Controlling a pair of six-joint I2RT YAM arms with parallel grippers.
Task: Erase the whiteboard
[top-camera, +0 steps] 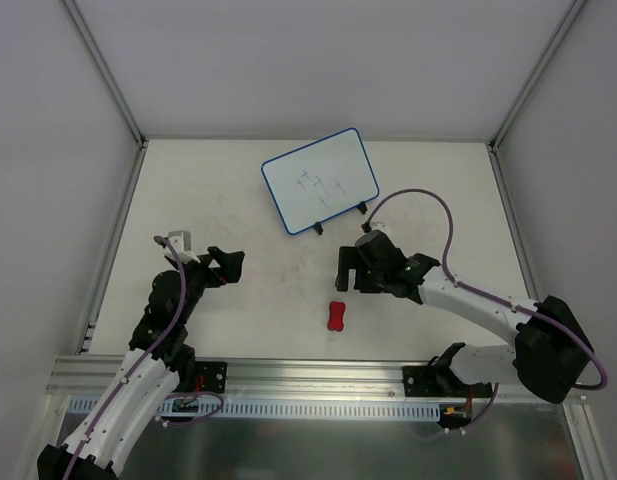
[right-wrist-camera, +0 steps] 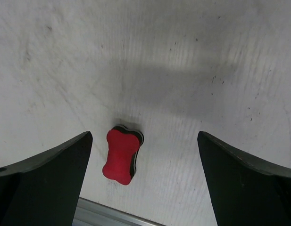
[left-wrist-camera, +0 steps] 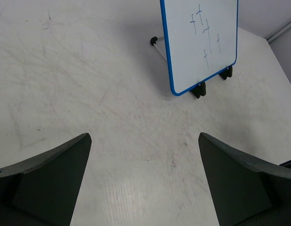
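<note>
The whiteboard (top-camera: 320,180) stands tilted on two black feet at the back middle of the table, blue-rimmed, with several dark pen marks; it also shows in the left wrist view (left-wrist-camera: 200,42). The red bone-shaped eraser (top-camera: 336,316) lies flat on the table near the front; in the right wrist view (right-wrist-camera: 120,156) it lies between the jaws, close to the left finger. My right gripper (top-camera: 346,268) is open above and just behind the eraser, apart from it. My left gripper (top-camera: 231,265) is open and empty over bare table at the left.
A metal rail (top-camera: 318,375) (right-wrist-camera: 117,217) runs along the table's near edge, close in front of the eraser. White walls with grey frame posts (top-camera: 108,70) enclose the table on three sides.
</note>
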